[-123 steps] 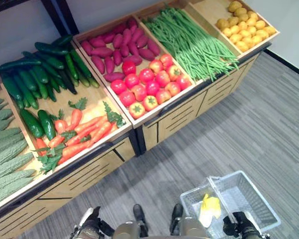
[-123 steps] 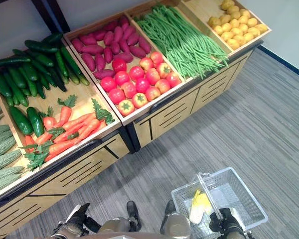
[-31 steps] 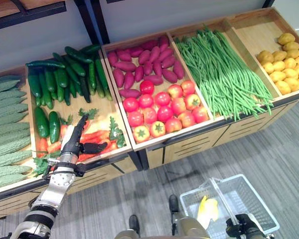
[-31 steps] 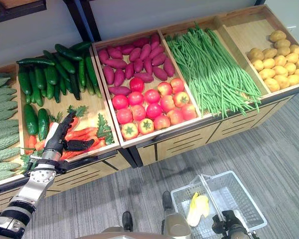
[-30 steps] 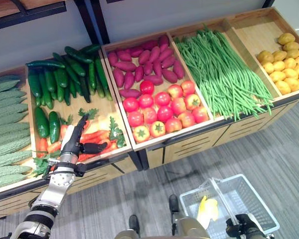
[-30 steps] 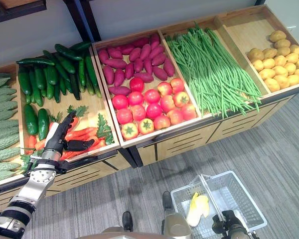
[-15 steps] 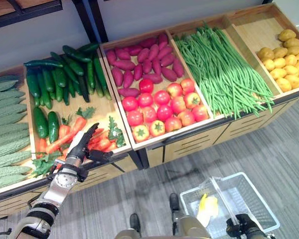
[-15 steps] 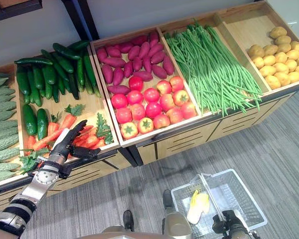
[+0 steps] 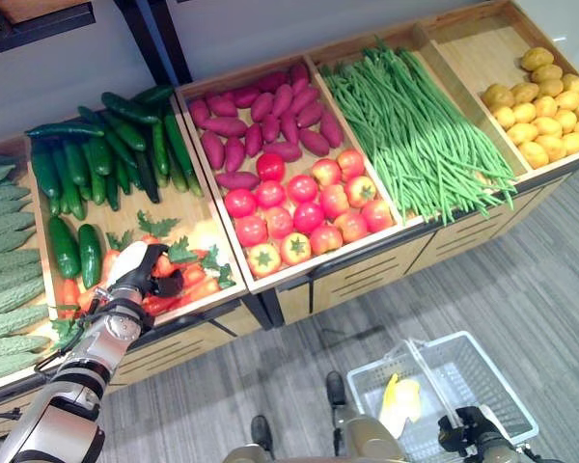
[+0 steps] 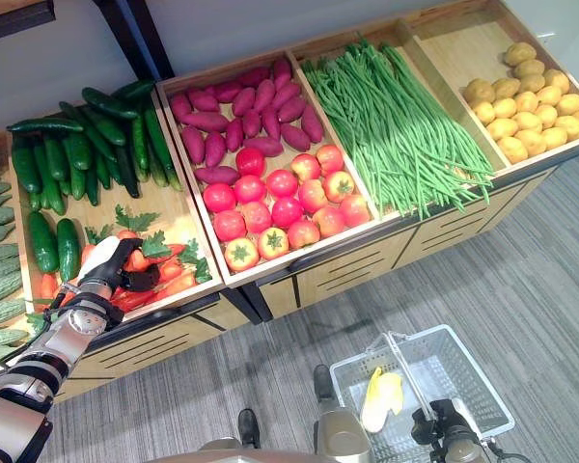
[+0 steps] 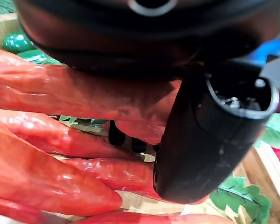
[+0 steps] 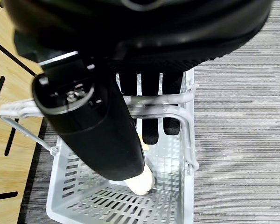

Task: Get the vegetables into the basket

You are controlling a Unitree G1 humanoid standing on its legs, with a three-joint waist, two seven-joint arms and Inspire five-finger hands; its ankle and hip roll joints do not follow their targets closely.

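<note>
Orange carrots (image 9: 195, 286) with green tops lie in the front left bin of the wooden stand. My left hand (image 9: 138, 273) rests on that pile, its fingers and thumb (image 11: 210, 140) curled round one carrot (image 11: 79, 93). At the lower right, a pale grey plastic basket (image 9: 504, 383) hangs over the grey floor, and my right hand (image 9: 469, 430) is shut on its handle (image 12: 189, 93). A yellow vegetable (image 9: 401, 401) lies inside the basket.
Dark cucumbers share the carrots' bin; other bins hold bitter gourds (image 9: 5, 260), purple sweet potatoes (image 9: 261, 125), tomatoes (image 9: 299, 207), green beans (image 9: 415, 125) and potatoes (image 9: 531, 106). The stand's front edge (image 9: 367, 253) runs between the bins and the basket.
My left hand has reached over to the carrots and its fingers have gone from spread to curled round one. The basket and right hand stay put; the view has shifted slightly.
</note>
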